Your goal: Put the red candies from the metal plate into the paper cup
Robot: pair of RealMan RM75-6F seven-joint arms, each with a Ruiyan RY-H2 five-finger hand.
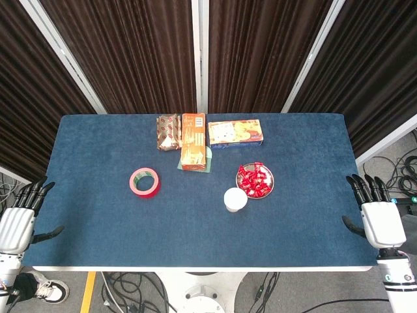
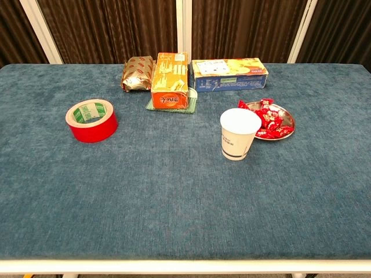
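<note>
Several red candies [image 1: 254,180] [image 2: 268,117] lie heaped on a small round metal plate [image 1: 268,190] [image 2: 288,120] right of the table's middle. A white paper cup [image 1: 235,199] [image 2: 239,134] stands upright just in front of the plate and to its left, nearly touching its rim. My left hand [image 1: 19,215] hangs at the table's left edge, fingers spread, holding nothing. My right hand [image 1: 374,212] hangs at the right edge, fingers spread and empty. Both hands are far from the plate and cup. The chest view shows neither hand.
A red tape roll [image 1: 144,182] [image 2: 91,120] lies left of centre. At the back stand a brown snack bag [image 1: 168,132] [image 2: 137,73], an orange box [image 1: 193,141] [image 2: 169,88] on a green pad, and a long blue-and-yellow box [image 1: 235,133] [image 2: 229,74].
</note>
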